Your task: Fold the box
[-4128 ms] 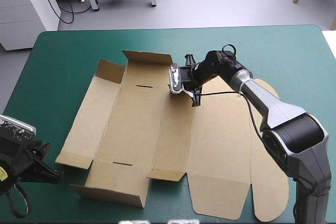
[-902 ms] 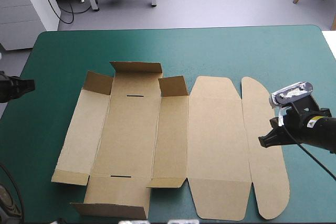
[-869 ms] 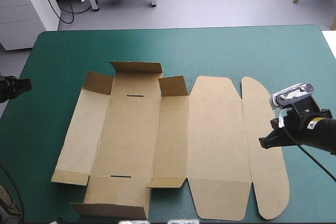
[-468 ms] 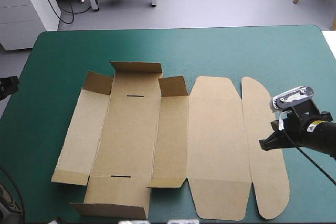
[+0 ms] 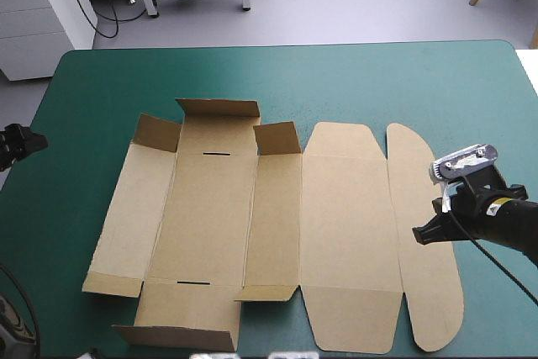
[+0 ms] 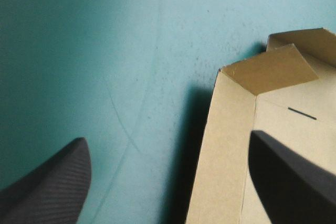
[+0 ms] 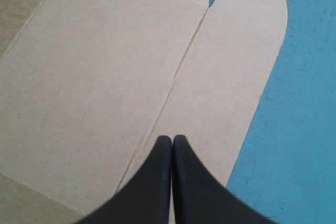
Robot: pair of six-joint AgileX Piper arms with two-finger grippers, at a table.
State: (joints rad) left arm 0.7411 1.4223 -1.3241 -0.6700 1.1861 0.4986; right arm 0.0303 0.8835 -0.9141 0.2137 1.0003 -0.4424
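box (image 5: 277,224) lies opened out flat on the desk (image 5: 378,73), centre-left on the teal-green cover, long axis running left-right. Short wall flaps at the far and near ends of its left section stand partly raised. The wide lid panel (image 5: 349,233) and rounded end flap (image 5: 424,241) on the right lie flat.

right jaws: closed to 1 point, holding nothing, over the rounded end flap just beside its crease to the lid panel.

left jaws: wide apart, empty, at the desk's left edge. 1 finger is over bare cover, the other too, well left of the box.
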